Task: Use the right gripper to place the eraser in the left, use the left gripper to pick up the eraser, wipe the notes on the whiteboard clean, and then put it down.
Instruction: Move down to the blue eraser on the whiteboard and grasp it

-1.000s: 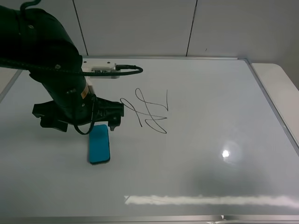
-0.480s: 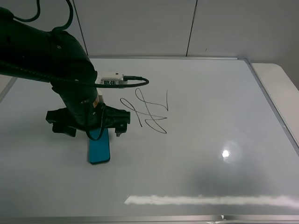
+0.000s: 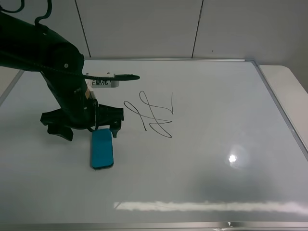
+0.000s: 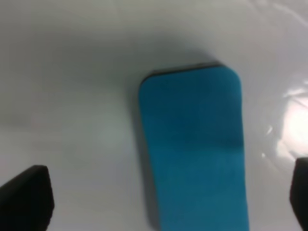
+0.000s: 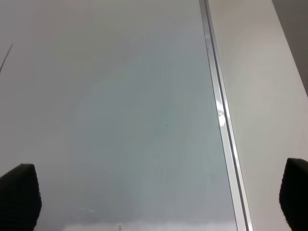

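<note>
The teal-blue eraser lies flat on the whiteboard, left of the black marker notes. My left gripper hangs open just above the eraser's far end, on the black arm with the white labelled box. In the left wrist view the eraser lies between the two spread fingertips of the left gripper, not touched by either. My right gripper is open and empty over bare board near the silver frame. It does not show in the high view.
The board's silver frame runs along the right, with a pale table surface beyond it. A grey panelled wall stands behind. Lamp glare lies on the board at the front right.
The left arm swung right and forward over the eraser, then back left and a little away. The eraser and the notes have not moved.
</note>
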Motion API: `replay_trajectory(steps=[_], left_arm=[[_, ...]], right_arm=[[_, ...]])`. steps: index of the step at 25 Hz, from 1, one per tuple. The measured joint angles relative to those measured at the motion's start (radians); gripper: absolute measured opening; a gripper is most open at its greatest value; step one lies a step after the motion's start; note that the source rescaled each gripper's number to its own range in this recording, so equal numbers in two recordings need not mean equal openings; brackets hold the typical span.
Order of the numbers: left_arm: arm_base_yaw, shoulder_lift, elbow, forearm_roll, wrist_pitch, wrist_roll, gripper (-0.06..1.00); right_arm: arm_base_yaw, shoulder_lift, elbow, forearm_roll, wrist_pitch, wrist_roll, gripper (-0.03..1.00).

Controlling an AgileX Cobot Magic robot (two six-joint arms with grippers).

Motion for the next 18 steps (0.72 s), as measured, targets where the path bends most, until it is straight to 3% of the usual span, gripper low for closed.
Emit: replay_trajectory(steps=[14, 18], left_arm=[[0.000, 0.074, 0.004, -0.002, -0.032, -0.049, 1.00], [-0.002, 0.075, 0.044, -0.001, -0.084, -0.073, 1.00]], right_arm=[[0.000, 0.000, 0.000, 0.000, 0.000, 0.000, 1.00], [0.000, 0.000, 0.000, 0.000, 0.000, 0.000, 1.00]])
